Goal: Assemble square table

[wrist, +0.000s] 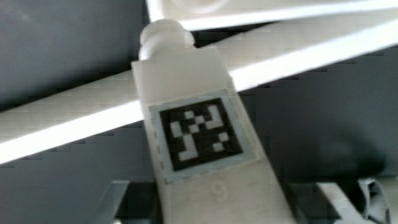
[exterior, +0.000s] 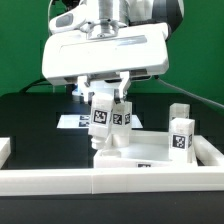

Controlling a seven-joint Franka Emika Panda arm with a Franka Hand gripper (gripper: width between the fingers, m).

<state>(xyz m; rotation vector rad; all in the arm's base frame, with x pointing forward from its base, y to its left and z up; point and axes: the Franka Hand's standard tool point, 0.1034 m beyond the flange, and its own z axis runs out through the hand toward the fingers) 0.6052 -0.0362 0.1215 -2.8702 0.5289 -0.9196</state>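
Note:
My gripper is shut on a white block leg with black-and-white tags on two faces. It holds the leg tilted, lower end at the near corner of the white square tabletop. I cannot tell whether the end is seated. In the wrist view the leg fills the middle, its narrow tip pointing at the tabletop's rim. The grey fingers flank it. Two more tagged legs stand at the tabletop's far side, on the exterior view's right.
The long white border wall runs across the front, with a raised end at the exterior view's left. The marker board lies flat on the black table behind the gripper. A green backdrop closes off the back.

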